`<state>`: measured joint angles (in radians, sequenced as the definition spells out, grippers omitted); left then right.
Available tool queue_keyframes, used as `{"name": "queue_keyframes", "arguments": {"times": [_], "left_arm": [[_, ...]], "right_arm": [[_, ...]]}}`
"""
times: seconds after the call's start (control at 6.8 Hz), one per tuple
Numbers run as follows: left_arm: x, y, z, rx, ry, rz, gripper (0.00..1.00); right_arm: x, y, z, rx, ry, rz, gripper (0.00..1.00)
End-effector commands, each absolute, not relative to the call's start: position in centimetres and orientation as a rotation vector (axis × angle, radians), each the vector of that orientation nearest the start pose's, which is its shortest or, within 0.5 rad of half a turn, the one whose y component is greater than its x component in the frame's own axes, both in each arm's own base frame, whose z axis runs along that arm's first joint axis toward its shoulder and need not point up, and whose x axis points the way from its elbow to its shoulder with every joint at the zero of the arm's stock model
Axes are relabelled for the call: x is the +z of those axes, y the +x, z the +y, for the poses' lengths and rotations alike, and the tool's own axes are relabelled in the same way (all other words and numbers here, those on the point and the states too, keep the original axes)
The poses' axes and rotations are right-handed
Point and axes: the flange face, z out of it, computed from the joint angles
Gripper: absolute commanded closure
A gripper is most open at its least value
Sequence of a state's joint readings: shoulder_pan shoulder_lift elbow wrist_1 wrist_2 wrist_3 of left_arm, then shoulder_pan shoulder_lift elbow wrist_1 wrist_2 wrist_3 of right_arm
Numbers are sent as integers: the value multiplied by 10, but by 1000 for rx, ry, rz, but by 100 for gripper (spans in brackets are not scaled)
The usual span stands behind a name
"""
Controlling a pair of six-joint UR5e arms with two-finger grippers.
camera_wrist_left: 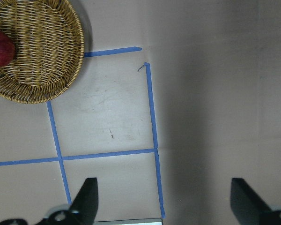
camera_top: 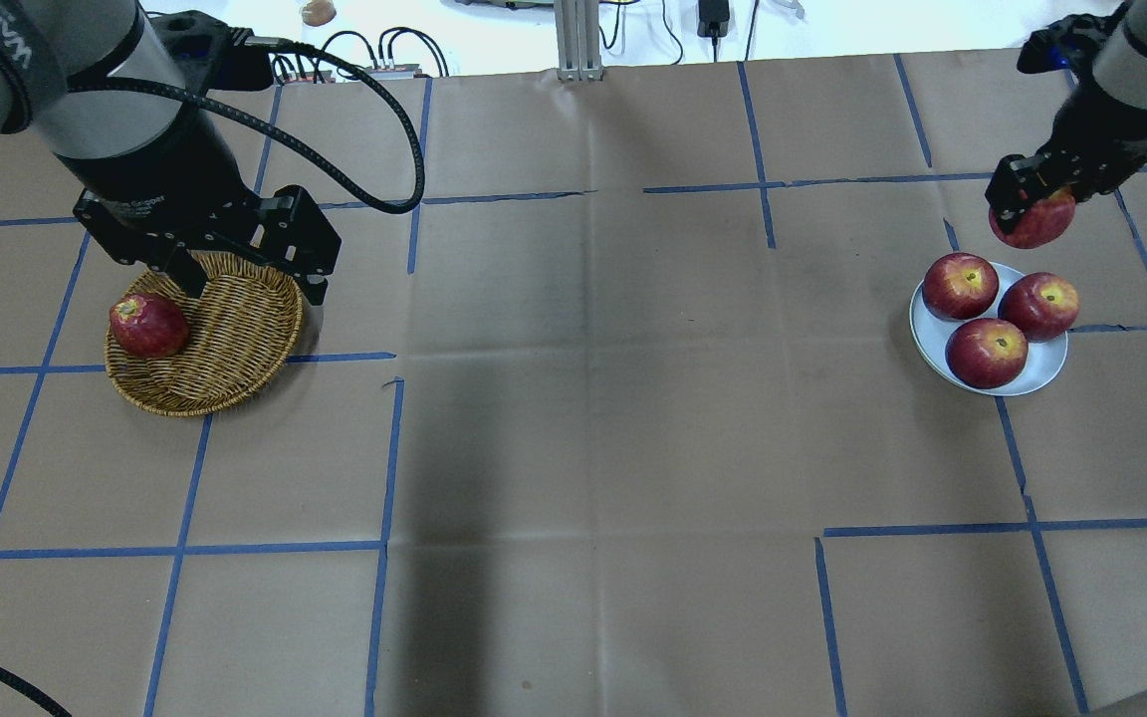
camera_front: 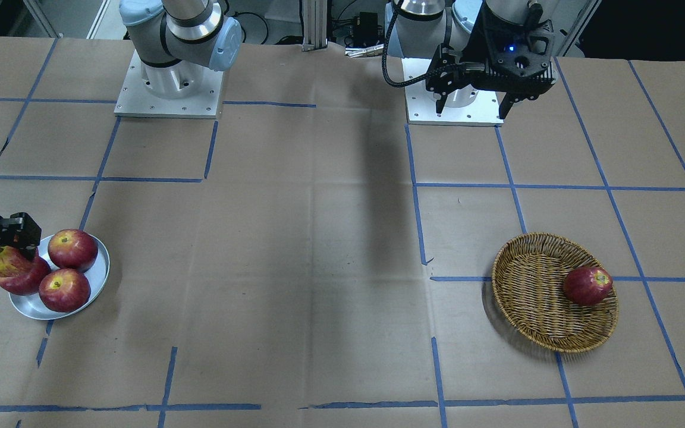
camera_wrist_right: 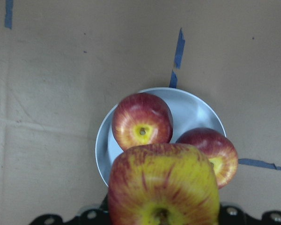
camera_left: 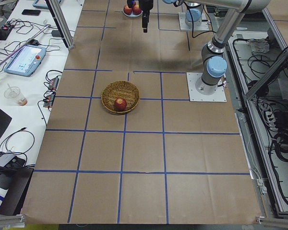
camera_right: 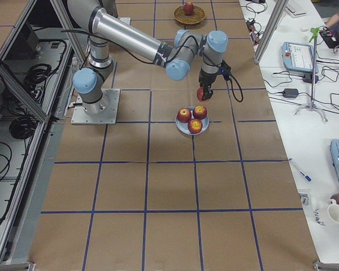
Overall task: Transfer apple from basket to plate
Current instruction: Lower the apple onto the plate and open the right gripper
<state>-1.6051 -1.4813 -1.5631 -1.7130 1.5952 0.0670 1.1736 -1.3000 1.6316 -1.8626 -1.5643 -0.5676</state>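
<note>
A round wicker basket [camera_left: 111, 92] is seen on brown paper [camera_left: 144, 158] marked with blue tape lines, and a dark red apple [camera_left: 120, 104] is held in its near part. The left arm's base [camera_left: 206, 88] is bolted down at the view's right of the basket. Well beyond the basket the left gripper [camera_left: 145, 28] is hung, and the plate [camera_left: 131, 14] of red apples is set farther still.

Three dark red apples [camera_top: 987, 353] huddle together — a fourth apple [camera_top: 147, 326] sits well apart — on blue-taped brown paper [camera_top: 583, 398].
</note>
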Motion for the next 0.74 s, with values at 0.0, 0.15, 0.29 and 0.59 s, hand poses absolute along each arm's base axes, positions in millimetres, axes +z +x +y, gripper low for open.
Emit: {"name": "queue_keyframes", "arguments": {"times": [0.0, 0.15, 0.29, 0.59], "left_arm": [[520, -146, -443, 70, 159, 3113, 0], [519, -145, -444, 75, 159, 3113, 0], [519, -145, -444, 75, 159, 3113, 0], [519, -146, -443, 75, 161, 3113, 0]], "right_arm": [[288, -118, -562, 0, -251, 3085, 56], [281, -118, -559, -29, -252, 3096, 56], [278, -117, -558, -18, -254, 3093, 56], [274, -118, -558, -5, -254, 3092, 55]]}}
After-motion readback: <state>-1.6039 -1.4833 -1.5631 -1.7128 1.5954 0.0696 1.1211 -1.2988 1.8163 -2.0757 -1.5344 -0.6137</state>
